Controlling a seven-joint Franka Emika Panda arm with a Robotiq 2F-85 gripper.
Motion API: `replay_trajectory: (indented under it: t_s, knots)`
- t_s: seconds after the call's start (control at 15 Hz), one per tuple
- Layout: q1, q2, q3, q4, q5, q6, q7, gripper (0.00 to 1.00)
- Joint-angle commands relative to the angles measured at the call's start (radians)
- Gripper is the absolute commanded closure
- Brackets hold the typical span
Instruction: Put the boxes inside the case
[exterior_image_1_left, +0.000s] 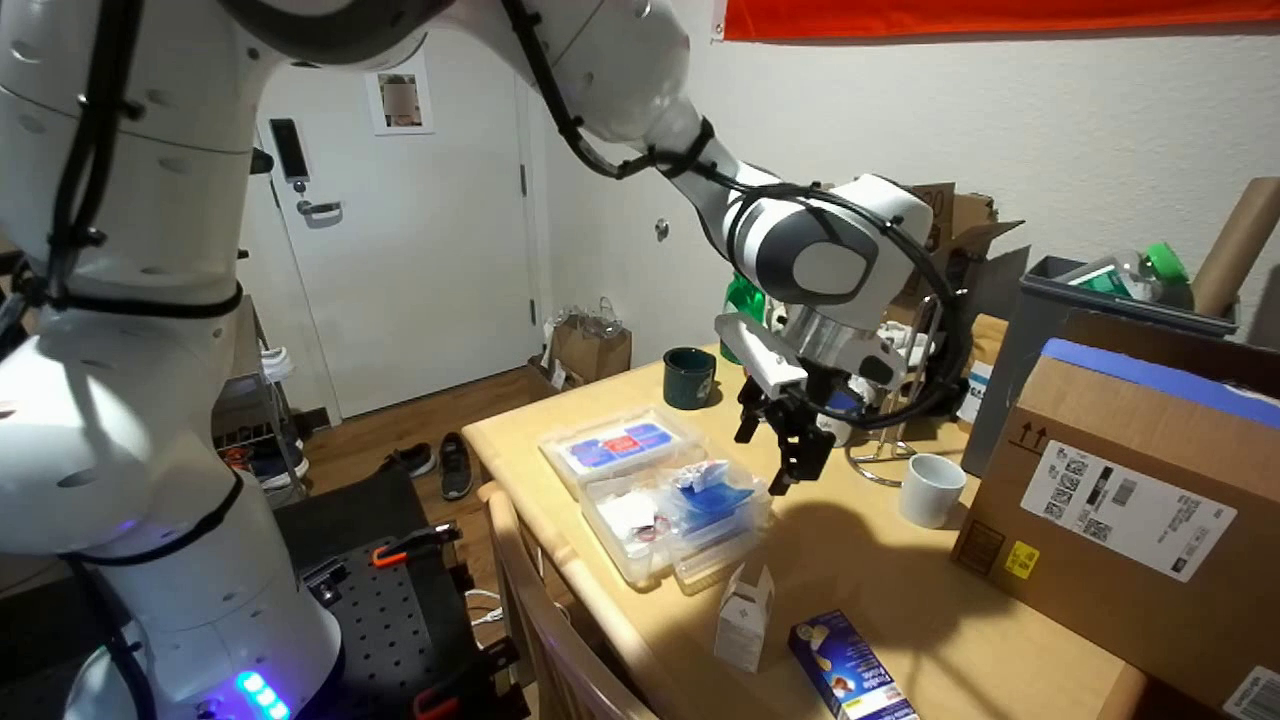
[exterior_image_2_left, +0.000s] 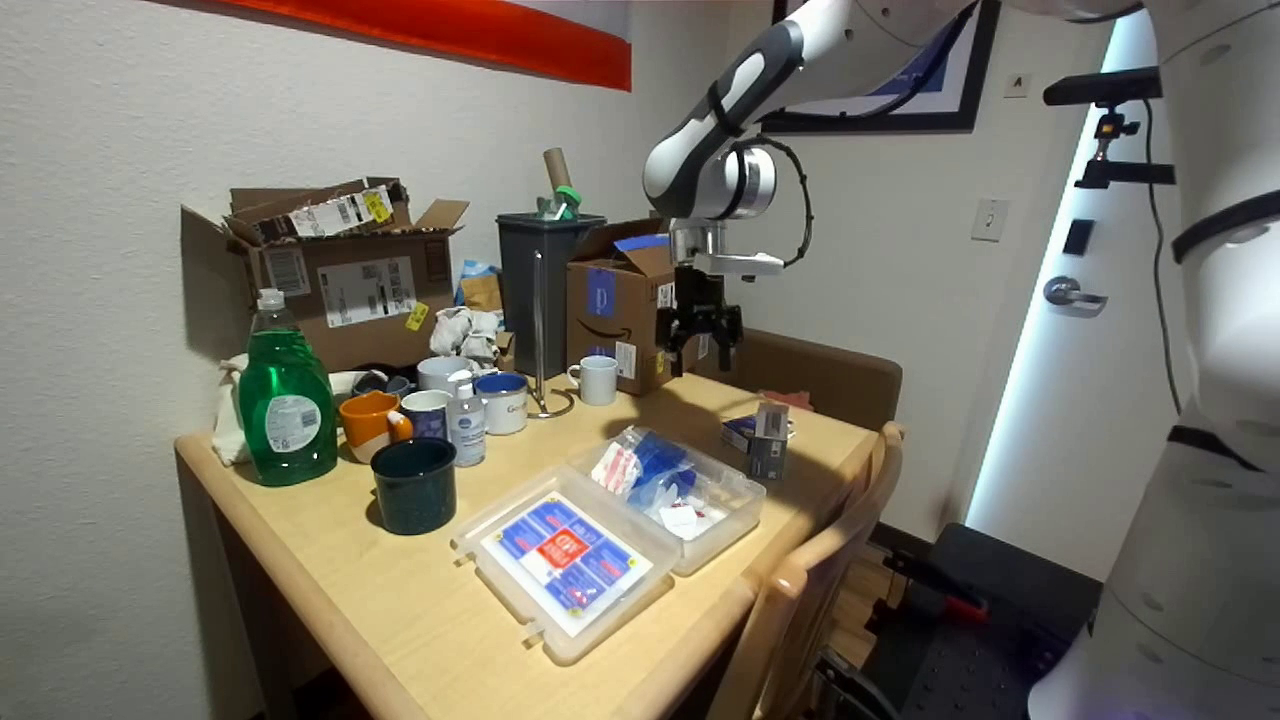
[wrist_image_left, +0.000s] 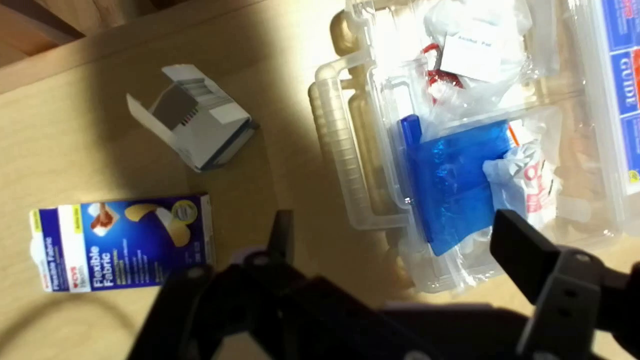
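My end effector (exterior_image_2_left: 700, 362) is spread; outside the open case (exterior_image_2_left: 726, 534), blue box (exterior_image_1_left: 850, 668) lies flat, white box (exterior_image_1_left: 741, 632) stands.

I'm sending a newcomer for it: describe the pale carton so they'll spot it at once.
On the wooden table, find the open clear case. Off its handle side are a blue box and, nearer the case, the carton. The blue box lies flat; the carton is pale and stands upright, with its top flaps open.
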Motion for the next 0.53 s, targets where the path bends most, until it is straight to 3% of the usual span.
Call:
replay_trajectory:
  t_s: [0.0,0.27,0.47]
  knots:
    - [-0.038,0.057,-0.007,0.063,0.067,-0.015,0.016,0.00]
    - [-0.065,0.106,-0.008,0.124,0.102,-0.032,0.025,0.00]
    - [-0.064,0.100,-0.006,0.102,0.088,-0.005,0.000,0.00]
